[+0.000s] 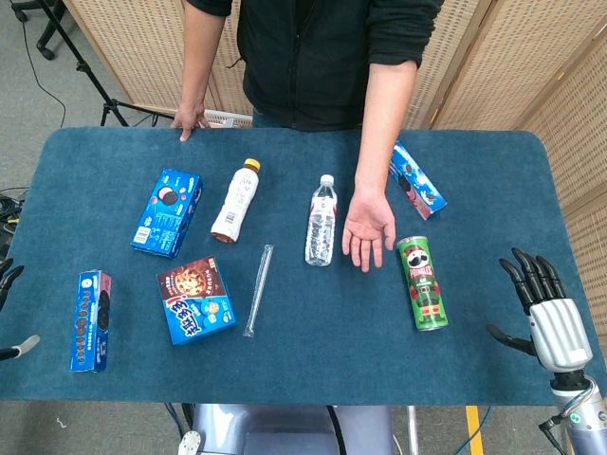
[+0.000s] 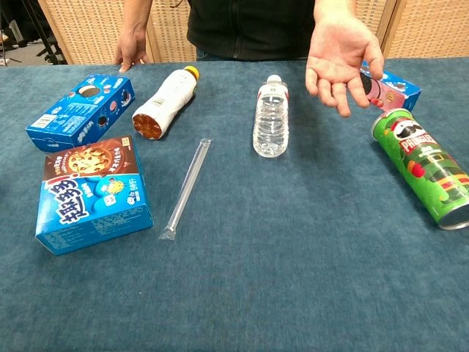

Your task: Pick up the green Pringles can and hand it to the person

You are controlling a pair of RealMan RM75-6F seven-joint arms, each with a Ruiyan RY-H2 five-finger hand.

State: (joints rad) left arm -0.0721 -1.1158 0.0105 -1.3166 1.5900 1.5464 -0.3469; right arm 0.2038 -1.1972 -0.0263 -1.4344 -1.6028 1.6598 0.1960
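Observation:
The green Pringles can point(image 1: 421, 282) point(image 2: 423, 166) lies on its side on the blue table, right of centre, its lid end towards the person. The person's open palm point(image 1: 369, 228) point(image 2: 341, 55) waits just left of the can's far end. My right hand point(image 1: 544, 305) hovers at the table's right edge, to the right of the can and apart from it, fingers spread and holding nothing. At the far left edge only the fingertips point(image 1: 8, 275) of my left hand show, holding nothing I can see. Neither hand appears in the chest view.
A water bottle point(image 1: 321, 221), a white drink bottle point(image 1: 235, 201), a clear wrapped straw point(image 1: 258, 289), several blue biscuit boxes point(image 1: 167, 211) point(image 1: 195, 300) point(image 1: 91, 319) and a pink-blue box point(image 1: 418, 179) lie on the table. The person's other hand point(image 1: 190, 120) rests on the far edge.

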